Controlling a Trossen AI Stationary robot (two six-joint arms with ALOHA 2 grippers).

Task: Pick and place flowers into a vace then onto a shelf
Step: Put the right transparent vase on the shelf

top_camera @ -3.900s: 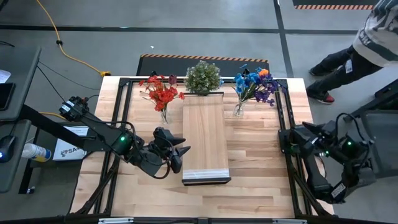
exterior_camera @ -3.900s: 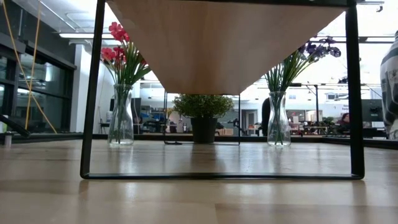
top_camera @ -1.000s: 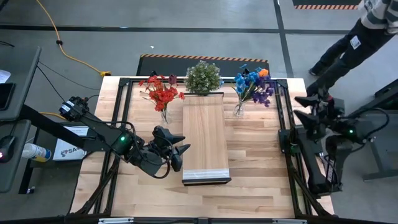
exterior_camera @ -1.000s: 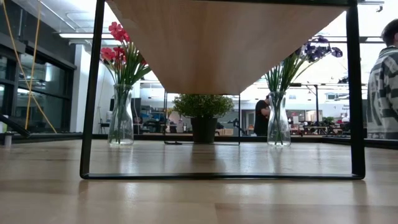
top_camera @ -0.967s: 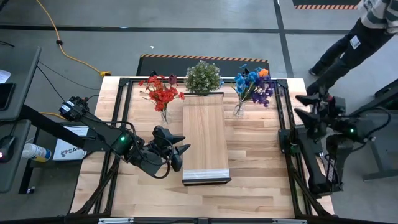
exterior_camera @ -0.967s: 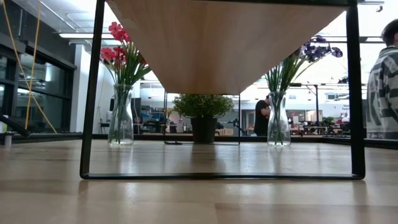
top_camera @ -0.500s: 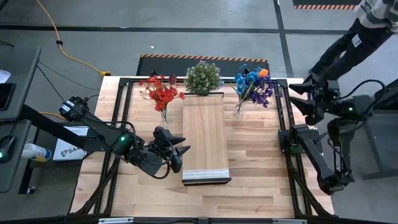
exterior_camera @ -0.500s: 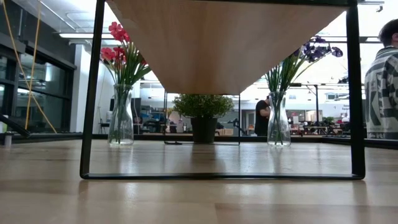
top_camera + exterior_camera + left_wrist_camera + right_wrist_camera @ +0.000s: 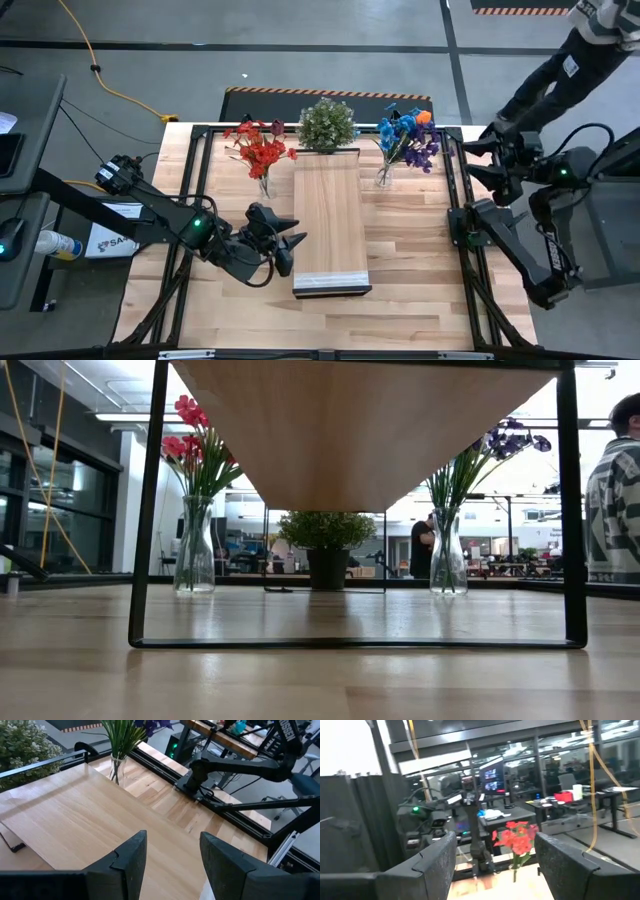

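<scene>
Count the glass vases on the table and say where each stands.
2. The vase of red flowers stands left of the shelf; the vase of blue flowers stands right of it. None seems hidden.

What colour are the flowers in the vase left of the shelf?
Red flowers, clearest in the high view.

Slatted wooden table (image 9: 410,260) and what we see on it

We see the raised shelf (image 9: 330,215) down its middle, a potted plant (image 9: 326,124) at the far end, and two glass vases, left (image 9: 194,546) and right (image 9: 447,552), flanking it.
</scene>
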